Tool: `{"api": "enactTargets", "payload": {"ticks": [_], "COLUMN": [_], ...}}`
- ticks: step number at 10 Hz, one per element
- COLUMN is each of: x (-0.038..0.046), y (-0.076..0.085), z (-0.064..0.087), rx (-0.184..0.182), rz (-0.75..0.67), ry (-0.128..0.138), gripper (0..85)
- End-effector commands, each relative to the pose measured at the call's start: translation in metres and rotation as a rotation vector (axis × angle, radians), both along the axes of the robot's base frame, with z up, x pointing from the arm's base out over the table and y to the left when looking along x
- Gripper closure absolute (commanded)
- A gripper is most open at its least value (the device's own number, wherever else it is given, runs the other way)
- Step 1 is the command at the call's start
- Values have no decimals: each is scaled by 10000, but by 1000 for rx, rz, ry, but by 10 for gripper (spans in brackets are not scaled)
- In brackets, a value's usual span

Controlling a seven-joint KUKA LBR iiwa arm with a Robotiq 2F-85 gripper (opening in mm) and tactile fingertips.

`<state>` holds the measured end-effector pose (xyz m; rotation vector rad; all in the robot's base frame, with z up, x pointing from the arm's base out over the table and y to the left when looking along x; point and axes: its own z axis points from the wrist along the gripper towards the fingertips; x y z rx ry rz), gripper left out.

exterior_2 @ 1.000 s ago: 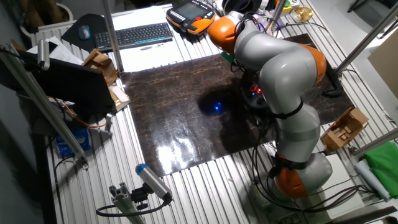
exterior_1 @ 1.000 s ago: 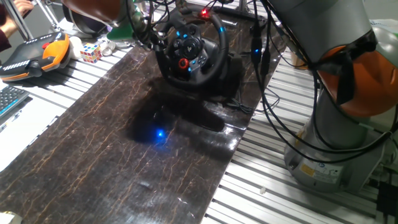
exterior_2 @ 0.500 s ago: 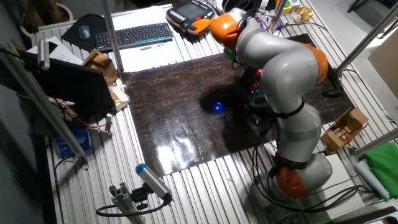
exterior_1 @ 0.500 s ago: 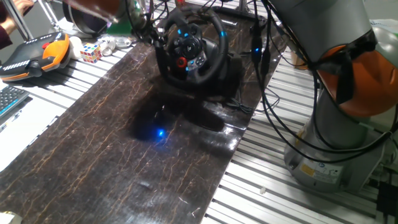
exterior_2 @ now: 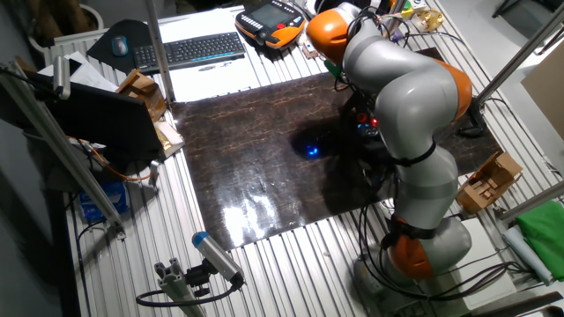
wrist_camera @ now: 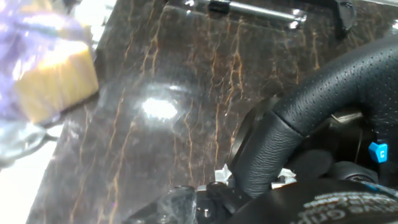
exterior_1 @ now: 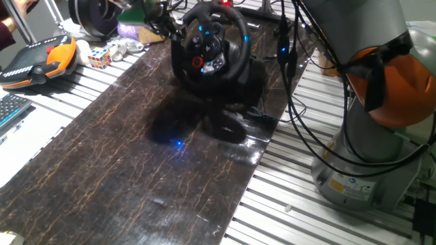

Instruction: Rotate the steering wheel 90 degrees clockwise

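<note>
Dark marbled sheeting covers the middle of my slatted aluminium counter (exterior_1: 61, 146), and that is where the work sits. Starting at the end effector (exterior_1: 158, 15): it hangs at the upper-left edge of the black leather-grained steering wheel (exterior_1: 208, 44), and though its fingers are lost among cables in both fixed views, it is clenched on the rim. The hand view shows the stitched rim (wrist_camera: 323, 118) very close, with a blue-lit button beside it.

The wheel stands on its bulky black base (exterior_1: 238, 82) at the far end of the sheeting, red hub button facing the camera.

My worry is slip: if the hold on that thick rim is shallow, the contact could skate off partway through the turn. The loose black cables (exterior_1: 289, 75) draped from the arm could snag the rim or base, and the base might shift on the glossy sheet.

Further out, an orange-and-black teach pendant (exterior_1: 37, 60), a colourful puzzle cube (exterior_1: 99, 58) and a keyboard (exterior_2: 189, 48) crowd the counter edges.
</note>
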<state>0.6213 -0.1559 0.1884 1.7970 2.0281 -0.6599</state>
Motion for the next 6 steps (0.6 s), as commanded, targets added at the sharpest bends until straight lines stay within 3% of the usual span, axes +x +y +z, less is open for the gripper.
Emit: {"api": "enactTargets", "payload": {"ticks": [1, 6], "x": [-4, -40], "y": [-7, -5], "z": [10, 49], "rx": [-6, -61], "rz": [-18, -143], "ry": [-9, -71], "gripper": [843, 843]}}
